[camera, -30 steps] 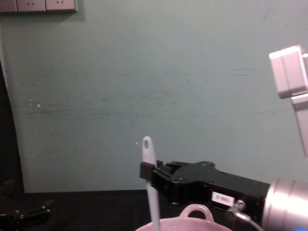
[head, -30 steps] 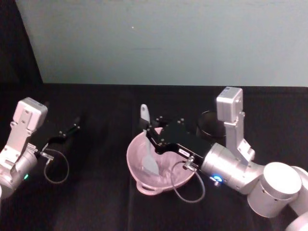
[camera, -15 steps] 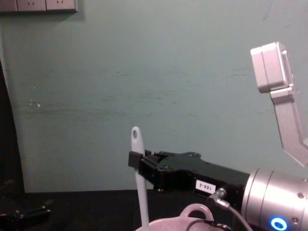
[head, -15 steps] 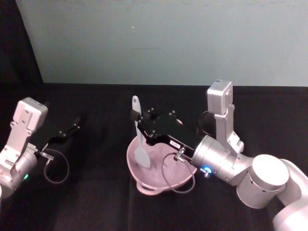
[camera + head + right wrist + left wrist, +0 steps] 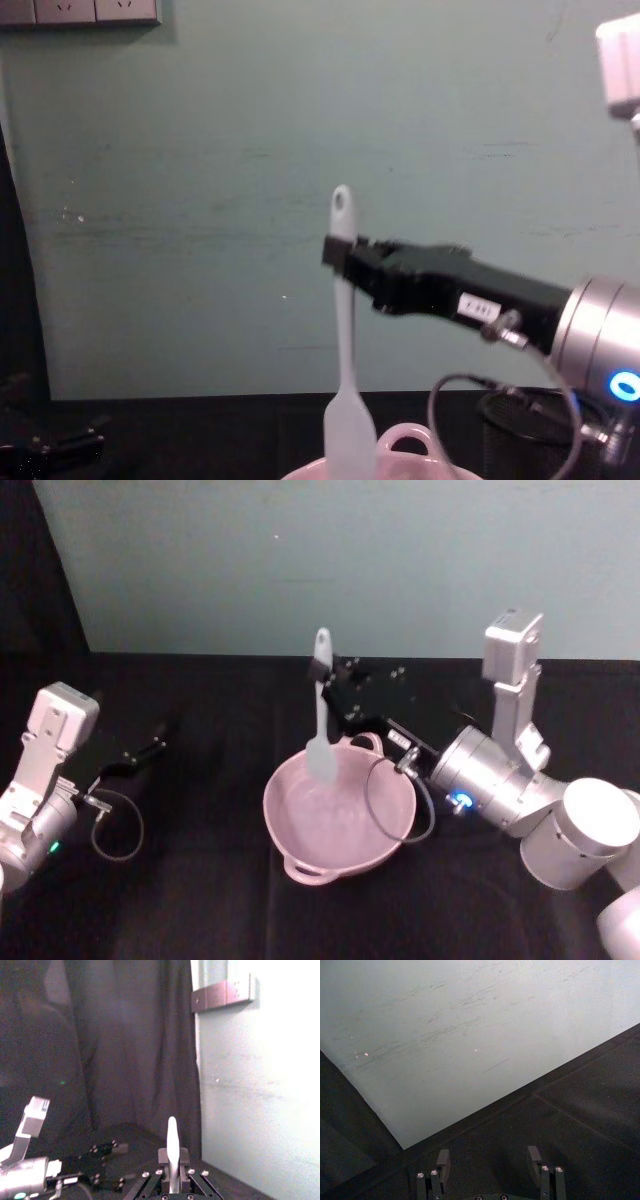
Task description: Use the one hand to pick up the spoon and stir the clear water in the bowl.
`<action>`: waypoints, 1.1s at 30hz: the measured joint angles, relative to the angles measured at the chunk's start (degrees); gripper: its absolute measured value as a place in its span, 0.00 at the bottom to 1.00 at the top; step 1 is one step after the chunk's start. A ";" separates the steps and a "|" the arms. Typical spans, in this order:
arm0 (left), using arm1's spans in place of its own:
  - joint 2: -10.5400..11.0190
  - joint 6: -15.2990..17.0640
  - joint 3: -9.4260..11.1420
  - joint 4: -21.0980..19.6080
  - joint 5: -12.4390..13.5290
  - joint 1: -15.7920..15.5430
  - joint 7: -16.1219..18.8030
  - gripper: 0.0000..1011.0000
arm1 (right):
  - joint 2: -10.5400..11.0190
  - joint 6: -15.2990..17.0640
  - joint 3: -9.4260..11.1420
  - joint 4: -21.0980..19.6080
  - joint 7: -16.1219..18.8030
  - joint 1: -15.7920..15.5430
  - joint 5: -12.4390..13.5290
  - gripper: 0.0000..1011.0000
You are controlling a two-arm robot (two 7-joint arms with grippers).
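Observation:
My right gripper [image 5: 322, 670] is shut on the upper handle of the white spoon [image 5: 320, 720], which hangs upright. The spoon's flat head sits over the far rim of the pale pink bowl [image 5: 300, 865], at about rim height. From the chest view the spoon [image 5: 343, 340] stands tall in front of the wall, with the right gripper [image 5: 336, 250] clamped just below the handle's hole and the bowl's loop handle [image 5: 405, 438] beneath. Seen from the right wrist, the handle [image 5: 172, 1150] rises between the closed fingers. My left gripper [image 5: 150, 748] rests open at the far left of the table.
A black wire-mesh cup [image 5: 520, 425] stands behind the bowl to the right, under my right arm. The table is covered in black cloth, with a teal wall behind it. A cable loops from the right wrist over the bowl's right rim [image 5: 395, 810].
The right gripper has risen and moved back and to the right, lifting the spoon's head from inside the bowl's left side up to the far rim. The left arm has not moved.

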 joint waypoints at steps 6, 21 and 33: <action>0.00 0.00 0.00 0.00 0.00 0.00 0.00 0.99 | 0.85 -0.20 1.63 -2.52 -0.72 -0.42 0.50 0.11; 0.00 0.00 0.00 0.00 0.00 0.00 0.00 0.99 | 2.01 0.67 2.84 -4.84 -1.23 -0.56 1.18 0.11; 0.00 0.00 0.00 0.00 0.00 0.00 0.00 0.99 | 4.01 4.18 7.93 -5.07 -2.24 -1.01 7.36 0.11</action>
